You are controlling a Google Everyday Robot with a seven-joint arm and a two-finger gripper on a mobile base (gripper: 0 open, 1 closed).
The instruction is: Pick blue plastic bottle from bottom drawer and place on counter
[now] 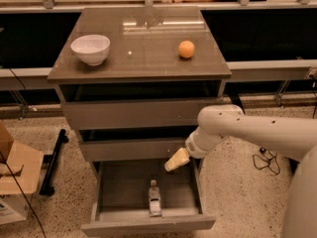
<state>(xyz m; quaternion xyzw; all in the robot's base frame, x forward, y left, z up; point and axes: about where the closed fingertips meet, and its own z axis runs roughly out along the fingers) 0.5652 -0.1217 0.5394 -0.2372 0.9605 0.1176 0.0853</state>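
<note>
The blue plastic bottle (155, 198) lies in the open bottom drawer (148, 224), near its front wall, cap pointing toward the back. My gripper (177, 159) hangs at the end of the white arm, over the drawer's back right part, above and to the right of the bottle and not touching it. The counter (143, 48) is the glossy brown slab on top of the cabinet.
A white bowl (90, 49) stands at the counter's left and an orange ball (186, 49) at its right. The two upper drawers (138, 114) are shut. A cardboard box (12, 175) sits on the floor at left. Cables (265, 160) lie on the floor at right.
</note>
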